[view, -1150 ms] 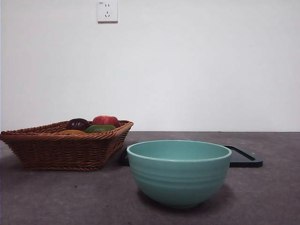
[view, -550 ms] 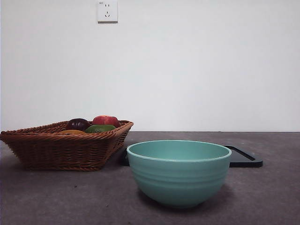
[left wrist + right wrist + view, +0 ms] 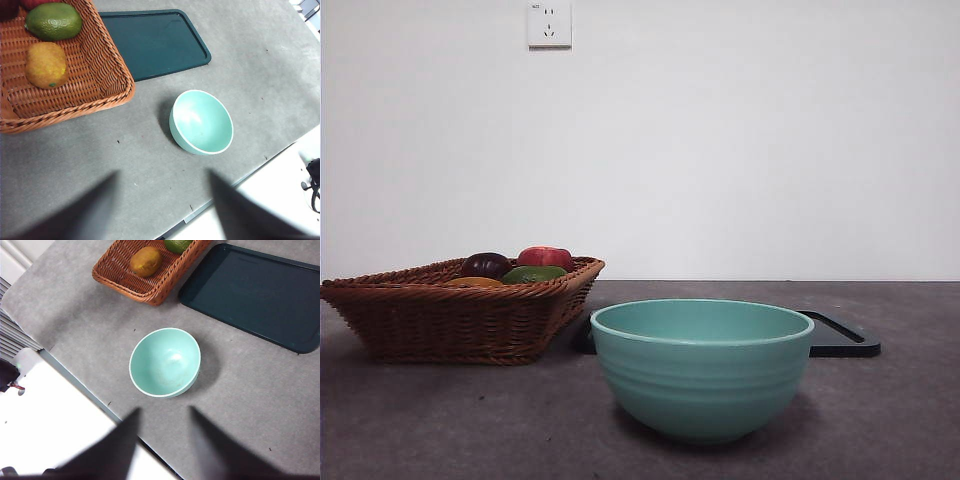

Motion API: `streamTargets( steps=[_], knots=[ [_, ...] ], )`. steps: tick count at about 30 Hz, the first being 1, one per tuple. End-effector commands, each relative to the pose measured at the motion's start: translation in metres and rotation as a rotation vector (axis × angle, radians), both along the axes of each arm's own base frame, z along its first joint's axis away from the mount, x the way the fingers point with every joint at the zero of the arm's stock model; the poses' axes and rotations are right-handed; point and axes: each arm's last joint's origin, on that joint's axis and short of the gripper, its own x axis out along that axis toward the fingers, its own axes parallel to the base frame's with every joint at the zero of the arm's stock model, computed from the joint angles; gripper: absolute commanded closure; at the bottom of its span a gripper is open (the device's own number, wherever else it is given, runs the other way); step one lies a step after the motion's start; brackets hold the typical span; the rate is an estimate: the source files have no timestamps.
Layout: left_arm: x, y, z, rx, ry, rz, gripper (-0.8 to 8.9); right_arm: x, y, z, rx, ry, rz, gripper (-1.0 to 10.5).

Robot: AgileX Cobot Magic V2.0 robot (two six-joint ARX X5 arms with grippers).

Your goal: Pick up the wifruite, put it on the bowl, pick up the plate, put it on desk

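Observation:
The wifruite (image 3: 46, 65), a brownish-orange oval fruit, lies in a wicker basket (image 3: 107, 75); it also shows in the right wrist view (image 3: 145, 261) and as a sliver in the front view (image 3: 472, 282). The teal bowl (image 3: 701, 367) stands empty on the grey desk (image 3: 880, 420), also in the left wrist view (image 3: 201, 122) and the right wrist view (image 3: 165, 362). A flat dark green plate (image 3: 152, 42) lies behind the bowl, also in the right wrist view (image 3: 255, 292). My left gripper (image 3: 162, 200) and right gripper (image 3: 162, 432) hang high above the desk, both open and empty.
The basket (image 3: 455, 312) also holds a green fruit (image 3: 54, 21), a red fruit (image 3: 544, 257) and a dark fruit (image 3: 485, 264). The desk's front edge (image 3: 220, 197) runs close to the bowl. A wall socket (image 3: 549, 24) sits on the white wall.

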Motion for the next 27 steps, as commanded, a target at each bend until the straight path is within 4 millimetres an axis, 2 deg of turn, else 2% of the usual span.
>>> streamTargets(
  steps=[1,20,27],
  knots=[
    [0.000,0.000,0.007,0.003,-0.037,-0.015,3.58,0.000,0.000,0.004,0.002,-0.022,0.010,5.6],
    [0.001,0.000,0.007,0.001,-0.037,-0.012,3.40,0.000,0.000,0.004,0.002,-0.022,0.009,5.4],
    [0.016,-0.004,0.009,-0.021,-0.048,0.005,3.44,0.001,0.001,0.005,0.005,-0.030,0.010,5.4]
  ],
)
